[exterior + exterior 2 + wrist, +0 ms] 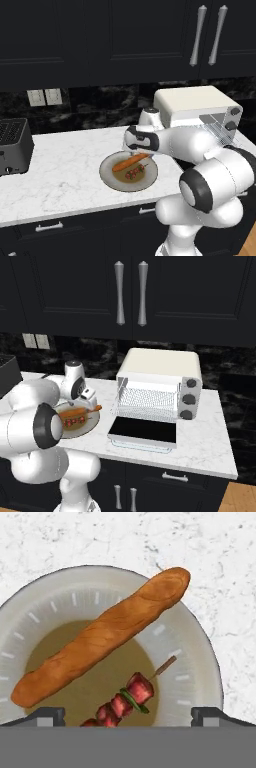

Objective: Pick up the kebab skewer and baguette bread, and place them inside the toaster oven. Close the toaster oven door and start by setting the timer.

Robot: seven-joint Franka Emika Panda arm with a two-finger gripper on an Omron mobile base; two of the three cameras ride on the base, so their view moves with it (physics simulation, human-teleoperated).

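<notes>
A white robot arm hangs its gripper (128, 714) directly over a grey plate (200, 647) on the marble counter (60, 170), jaws spread as wide as they go and holding nothing. In the hand view the two dark finger tips (47, 714) stand at the lower left and lower right of the frame, and between them, at the bottom centre, lies the kebab skewer (127, 699), its red meat chunks running up and to the right to a bare wooden tip. Just above it, the baguette bread (105, 634) stretches across the plate on nearly the same slant, from the lower left of the frame to the upper right, where its end overhangs the rim. The skewer thus lies closest to the open jaws, and its long axis sits at a diagonal to the line between the fingers, so some turn of the wrist looks likely before a clean pinch across the stick. In the left base view the arm rises from the lower right, folds at the elbow and reaches left, its wrist hovering over the plate at centre frame. In the right base view the toaster oven (160, 368) stands right of centre, its toaster oven door (142, 432) dropped flat onto the counter and the wire rack (150, 401) exposed, well apart from the plate at the left of the frame.
</notes>
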